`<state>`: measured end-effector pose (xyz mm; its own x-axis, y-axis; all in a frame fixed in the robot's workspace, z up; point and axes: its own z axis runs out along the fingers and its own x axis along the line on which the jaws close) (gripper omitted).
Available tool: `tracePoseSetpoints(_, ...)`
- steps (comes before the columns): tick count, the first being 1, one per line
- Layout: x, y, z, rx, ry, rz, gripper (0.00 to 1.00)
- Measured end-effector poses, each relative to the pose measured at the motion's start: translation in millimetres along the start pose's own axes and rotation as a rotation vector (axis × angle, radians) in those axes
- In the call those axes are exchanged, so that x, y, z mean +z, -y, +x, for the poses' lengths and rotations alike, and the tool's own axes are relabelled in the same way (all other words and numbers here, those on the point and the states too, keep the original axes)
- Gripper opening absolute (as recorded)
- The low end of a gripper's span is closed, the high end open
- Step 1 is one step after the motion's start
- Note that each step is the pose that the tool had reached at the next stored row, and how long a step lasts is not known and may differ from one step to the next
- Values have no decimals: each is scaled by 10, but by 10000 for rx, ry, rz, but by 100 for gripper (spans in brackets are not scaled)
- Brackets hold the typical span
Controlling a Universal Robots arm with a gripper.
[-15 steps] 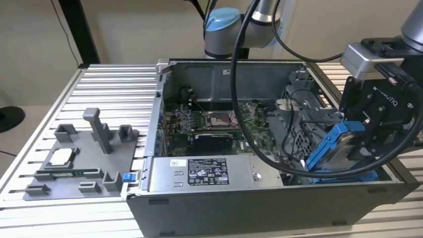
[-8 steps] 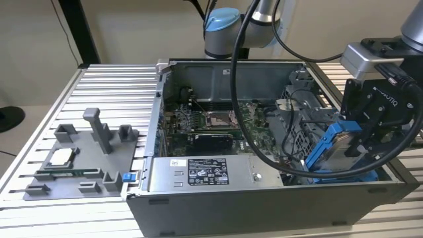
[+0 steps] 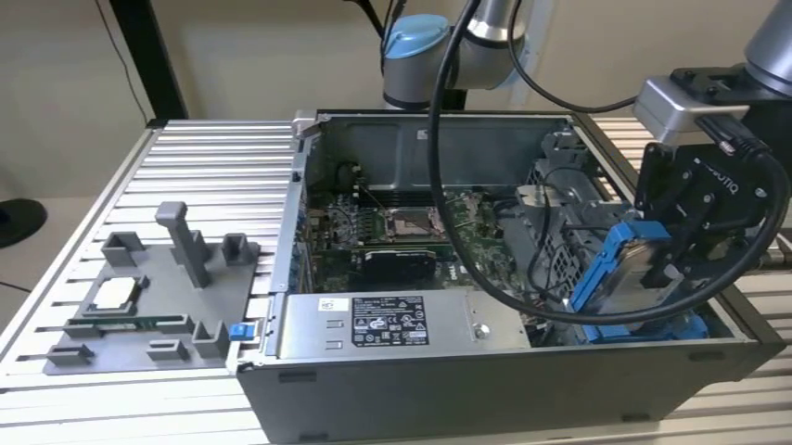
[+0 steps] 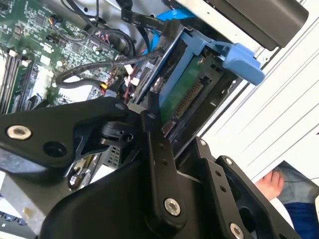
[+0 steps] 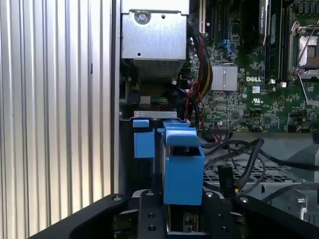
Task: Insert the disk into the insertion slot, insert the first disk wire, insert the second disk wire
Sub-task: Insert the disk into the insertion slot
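Observation:
My gripper (image 3: 674,255) is shut on the disk (image 3: 633,261), a silver drive in a bright blue frame. The disk stands on edge, tilted, over the case's corner at the exterior view's right. Its lower end is down by the blue guides of the insertion slot (image 3: 674,329), and I cannot tell whether it is seated. In the second wrist view the disk's green underside (image 4: 188,94) sits between the black fingers (image 4: 155,112). In the first wrist view the disk's blue frame (image 5: 182,172) rises from my gripper (image 5: 183,221). Loose black cables (image 5: 239,157) lie beside the bay; which are the disk wires is unclear.
The open computer case holds a grey power-supply box (image 3: 384,324) and the green motherboard (image 3: 396,232). The arm's thick black cable (image 3: 495,283) loops across the case. A grey fixture tray (image 3: 148,297) lies on the ribbed table. A person's hand (image 4: 271,184) is nearby.

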<state>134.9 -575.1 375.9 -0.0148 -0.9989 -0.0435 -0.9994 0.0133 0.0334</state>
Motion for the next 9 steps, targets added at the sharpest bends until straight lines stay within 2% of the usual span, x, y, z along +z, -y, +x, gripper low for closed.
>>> tracePoseSetpoints(1, 0, 1, -1, -4, 48, 15, 0)
tracePoseSetpoints(9, 1, 2, -1, -5, 56, 17, 0)
